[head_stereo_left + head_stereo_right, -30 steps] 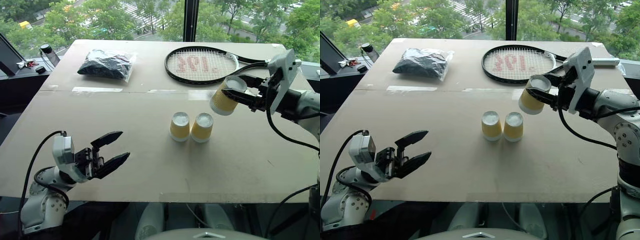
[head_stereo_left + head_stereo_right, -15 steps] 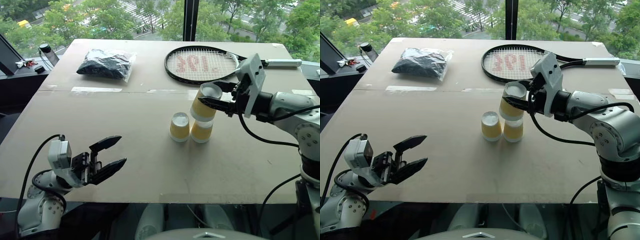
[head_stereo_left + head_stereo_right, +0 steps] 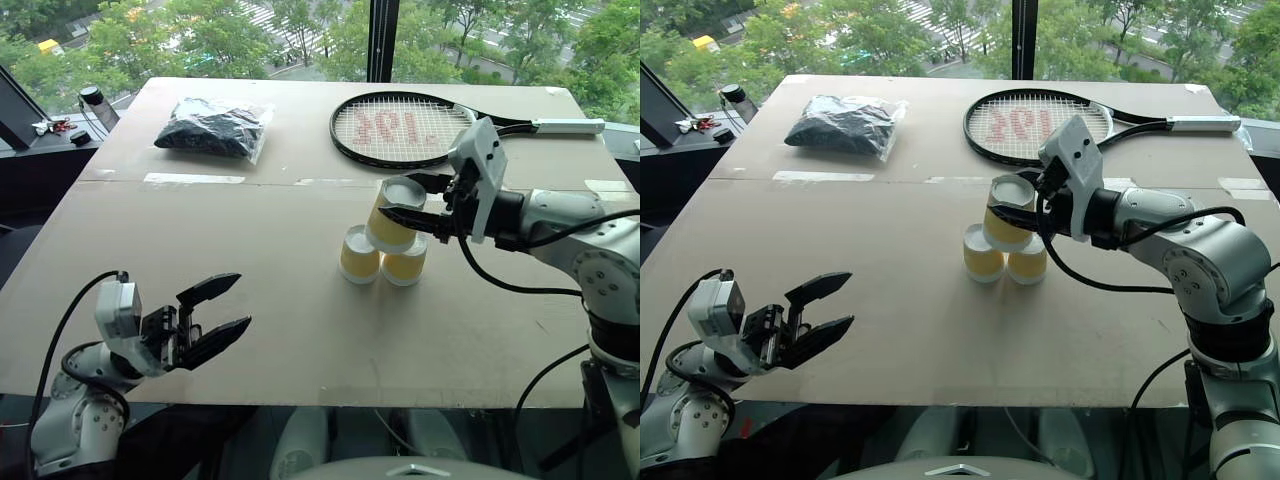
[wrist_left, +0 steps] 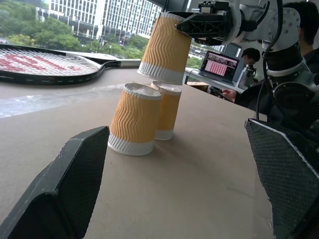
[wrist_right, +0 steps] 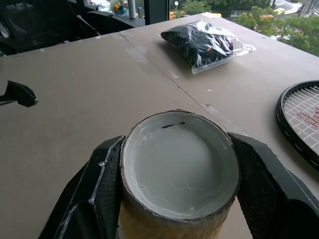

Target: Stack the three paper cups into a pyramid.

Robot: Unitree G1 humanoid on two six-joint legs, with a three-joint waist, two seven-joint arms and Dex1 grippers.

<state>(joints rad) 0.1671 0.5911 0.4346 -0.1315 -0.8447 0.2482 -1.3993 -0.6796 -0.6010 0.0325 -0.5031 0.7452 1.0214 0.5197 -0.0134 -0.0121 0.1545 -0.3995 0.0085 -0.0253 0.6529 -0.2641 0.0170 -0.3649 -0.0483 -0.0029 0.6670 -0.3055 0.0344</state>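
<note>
The right gripper [image 3: 408, 199] clamps the third paper cup [image 3: 390, 214] upside down (tilted, just above and between its mates, contact unclear). The two base cups [image 3: 381, 258] stand inverted, side by side at mid-table, near the tennis racket [image 3: 404, 129]. The left gripper [image 3: 223, 309] hangs with fingers spread, empty, well apart.
</note>
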